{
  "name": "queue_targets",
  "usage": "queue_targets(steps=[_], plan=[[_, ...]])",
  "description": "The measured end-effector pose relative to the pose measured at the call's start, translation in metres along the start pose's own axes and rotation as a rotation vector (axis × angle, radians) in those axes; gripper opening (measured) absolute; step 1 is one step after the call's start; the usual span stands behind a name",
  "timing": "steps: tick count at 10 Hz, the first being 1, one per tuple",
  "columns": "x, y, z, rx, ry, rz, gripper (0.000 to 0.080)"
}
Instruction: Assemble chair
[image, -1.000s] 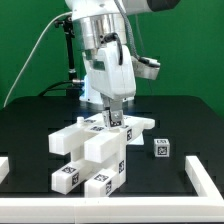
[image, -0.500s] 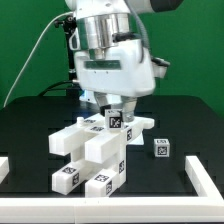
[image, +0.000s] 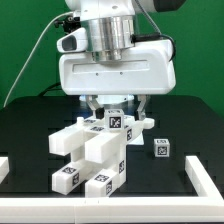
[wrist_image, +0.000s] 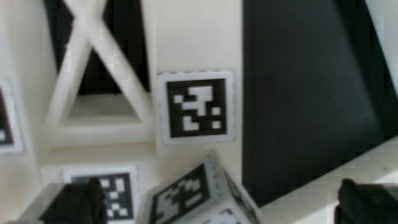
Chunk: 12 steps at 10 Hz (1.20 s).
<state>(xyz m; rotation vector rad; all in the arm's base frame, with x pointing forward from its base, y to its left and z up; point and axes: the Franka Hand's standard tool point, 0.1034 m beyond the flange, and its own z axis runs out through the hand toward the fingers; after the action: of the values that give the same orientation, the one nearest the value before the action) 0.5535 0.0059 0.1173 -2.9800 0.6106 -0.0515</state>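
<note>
The white chair parts (image: 92, 150) stand joined in a blocky cluster at the middle of the black table, with square tags on their ends. A small tagged cube sits at the cluster's far top. My gripper (image: 116, 110) hangs straight over it, its wide hand broadside to the exterior view, open, with one finger on each side of the cube and not touching it. In the wrist view the cube's tagged top (wrist_image: 199, 195) sits between the dark fingertips (wrist_image: 71, 205) of my gripper (wrist_image: 217, 205), below the X-braced piece (wrist_image: 89, 80).
A small loose tagged white block (image: 160, 148) lies on the table at the exterior view's right. The thin white border frame (image: 205, 178) runs along the right and left edges. A black cable hangs behind the arm at the left.
The hand has turned about its vertical axis, from narrow side to broadside toward the exterior camera. The fingers now stand apart on both sides of the cube.
</note>
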Motion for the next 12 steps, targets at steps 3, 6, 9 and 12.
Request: queue_targets(steps=[3, 6, 9, 12], plan=[[0.0126, 0.0022, 0.0007, -0.056, 0.026, -0.458, 0.0649], [0.0123, 0.0025, 0.0012, -0.053, 0.028, -0.361, 0.0411], [0.0123, 0.0024, 0.0012, -0.05, 0.032, -0.19, 0.0283], [0.0142, 0.005, 0.0008, -0.029, 0.045, 0.161, 0.0283]])
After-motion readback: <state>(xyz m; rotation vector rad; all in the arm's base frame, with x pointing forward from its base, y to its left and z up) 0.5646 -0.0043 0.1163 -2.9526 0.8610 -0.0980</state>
